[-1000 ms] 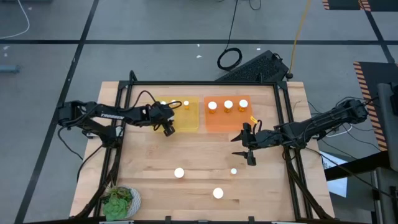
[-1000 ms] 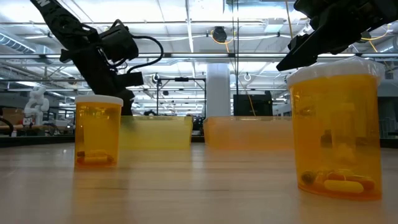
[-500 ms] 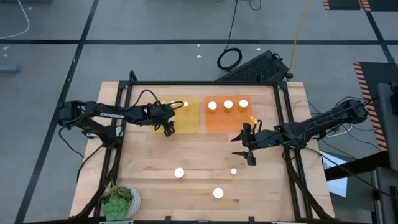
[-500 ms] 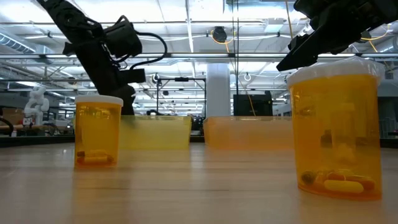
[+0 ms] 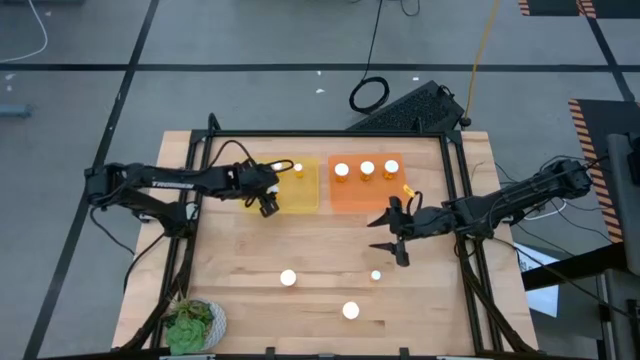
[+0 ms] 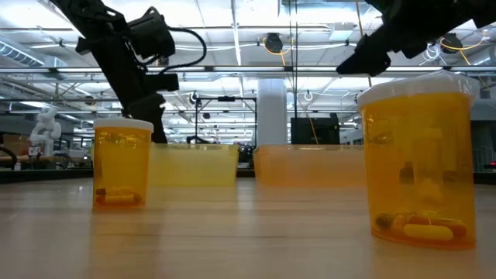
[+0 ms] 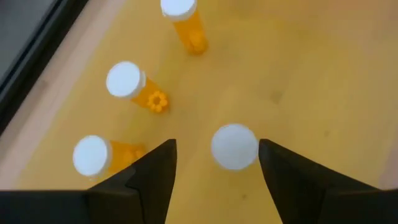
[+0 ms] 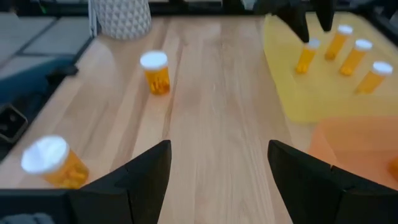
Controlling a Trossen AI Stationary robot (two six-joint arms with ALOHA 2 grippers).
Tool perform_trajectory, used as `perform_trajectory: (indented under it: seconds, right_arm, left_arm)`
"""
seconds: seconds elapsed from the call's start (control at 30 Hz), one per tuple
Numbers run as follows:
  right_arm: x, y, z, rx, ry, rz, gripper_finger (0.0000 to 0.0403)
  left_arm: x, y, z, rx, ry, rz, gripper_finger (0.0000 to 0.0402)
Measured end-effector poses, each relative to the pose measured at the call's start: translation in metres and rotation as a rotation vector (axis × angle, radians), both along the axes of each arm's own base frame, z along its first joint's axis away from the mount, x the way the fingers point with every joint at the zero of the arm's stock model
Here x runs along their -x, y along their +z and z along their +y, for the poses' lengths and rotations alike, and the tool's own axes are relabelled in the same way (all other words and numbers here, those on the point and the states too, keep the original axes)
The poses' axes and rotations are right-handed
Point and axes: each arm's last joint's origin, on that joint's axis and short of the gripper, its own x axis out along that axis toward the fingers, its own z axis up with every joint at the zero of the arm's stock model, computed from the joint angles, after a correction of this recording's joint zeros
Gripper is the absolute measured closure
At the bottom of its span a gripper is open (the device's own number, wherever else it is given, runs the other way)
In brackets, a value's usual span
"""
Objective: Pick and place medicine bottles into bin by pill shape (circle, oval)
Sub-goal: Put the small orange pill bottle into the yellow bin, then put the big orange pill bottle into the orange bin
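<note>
Pale wooden table planks carry everything, with a translucent yellow plastic bin as the landmark; over that bin's left part hangs the left gripper, fingers spread and holding nothing, above four small amber medicine bottles with round white caps standing inside the bin. Just right of the yellow bin lies an orange plastic bin holding three more capped bottles; further right, above bare wood, the right gripper hovers with fingers parted and empty; three loose amber bottles stand on the table well in front of the yellow bin.
</note>
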Motion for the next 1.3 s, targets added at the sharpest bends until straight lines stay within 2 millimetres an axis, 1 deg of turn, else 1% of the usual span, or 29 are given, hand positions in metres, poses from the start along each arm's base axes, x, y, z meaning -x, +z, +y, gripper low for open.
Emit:
perform_trajectory:
  seconds: [0.2,0.37,0.47,0.57,0.7,0.83,0.93,1.07,1.17,1.3]
  right_arm:
    - [-0.011,0.006,0.003,-0.039,-0.009,-0.11,0.014]
    - [-0.033,0.01,0.008,-0.031,-0.034,-0.13,0.014]
    - [-0.053,0.015,0.013,-0.016,-0.027,-0.136,0.014]
    - [-0.077,0.021,0.02,-0.007,-0.018,-0.131,0.014]
    - [-0.112,0.021,0.03,-0.028,-0.021,-0.093,0.014]
    - [-0.146,0.02,0.042,-0.055,0.045,-0.051,0.014]
    - [-0.17,0.012,0.05,-0.056,0.08,-0.005,0.014]
    - [-0.197,-0.001,0.059,-0.045,0.143,0.029,0.014]
    - [-0.211,-0.014,0.063,-0.041,0.164,0.052,0.0139]
    - [-0.221,-0.031,0.067,-0.04,0.18,0.086,0.0137]
  left_arm:
    - [0.005,0.019,-0.01,-0.022,-0.038,-0.088,0.0169]
    - [0.014,0.038,-0.018,-0.042,-0.062,-0.167,0.0169]
    - [0.02,0.049,-0.022,-0.057,-0.073,-0.218,0.0169]
    - [0.028,0.056,-0.025,-0.07,-0.078,-0.244,0.0169]
    - [0.035,0.063,-0.028,-0.077,-0.087,-0.267,0.0169]
    - [0.04,0.068,-0.03,-0.081,-0.091,-0.284,0.0169]
    - [0.04,0.068,-0.031,-0.078,-0.095,-0.282,0.0169]
    - [0.041,0.068,-0.032,-0.077,-0.101,-0.277,0.0169]
    - [0.041,0.067,-0.033,-0.075,-0.102,-0.272,0.0169]
    - [0.041,0.067,-0.033,-0.074,-0.102,-0.269,0.0169]
